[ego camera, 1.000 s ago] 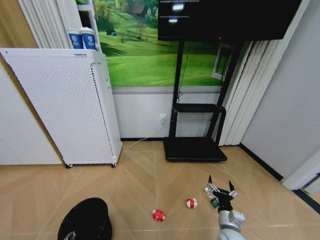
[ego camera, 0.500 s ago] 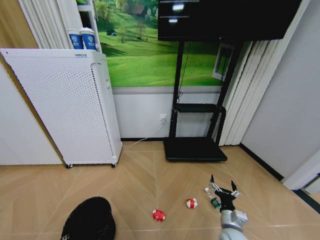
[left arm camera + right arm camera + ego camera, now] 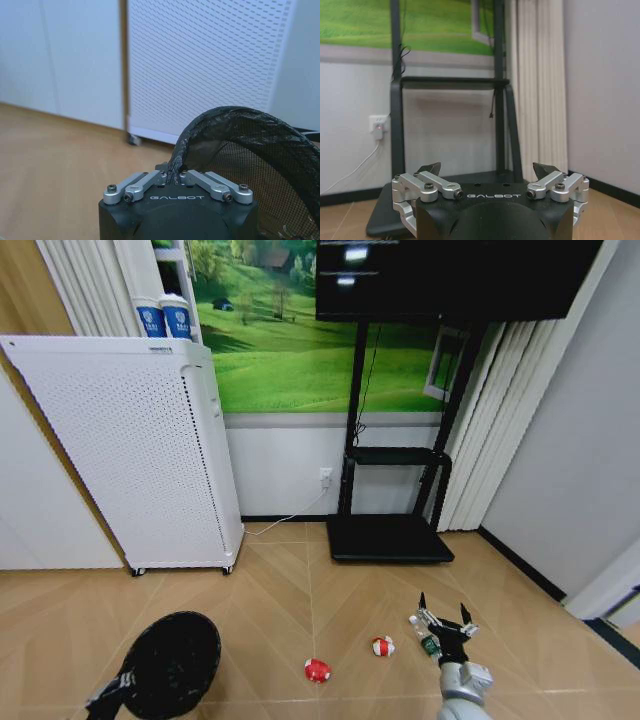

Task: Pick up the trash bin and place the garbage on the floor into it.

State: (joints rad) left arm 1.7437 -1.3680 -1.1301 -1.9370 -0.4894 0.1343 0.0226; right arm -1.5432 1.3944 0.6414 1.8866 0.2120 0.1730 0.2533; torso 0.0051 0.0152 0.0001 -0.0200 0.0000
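**Head view: bin lifted and tipped in the left pincer, right pincer spread high above the floor**

The trash bin [image 3: 172, 664] now hangs tilted at the lower left, its mouth turned up and toward the camera, with the left gripper [image 3: 122, 685] clamped on the near rim. A second ago it was a dark mound low on the floor [image 3: 280, 590] with only a bit of the left gripper showing at its lower left edge; half a second ago it had only begun to shift. The change reads as the pick-up being made, so the first half of the task looks done and the collecting is not yet begun.

In the left wrist view the left gripper [image 3: 171, 176] has its fingers pressed together on the rim of the trash bin [image 3: 250, 135], the mesh wall curving away beyond them and the white perforated cabinet [image 3: 210, 65] well apart behind.

The right gripper [image 3: 441, 612] has its fingers spread wide, held high above the floor, much where it was in both earlier frames. The red-and-white wad [image 3: 383, 646] lies near the clear bottle on the bin's side, and the red wad [image 3: 318, 670] further that way, between the right gripper and the bin. In the right wrist view the right gripper [image 3: 489, 172] shows both tips well apart, with the black stand [image 3: 450, 125] ahead.
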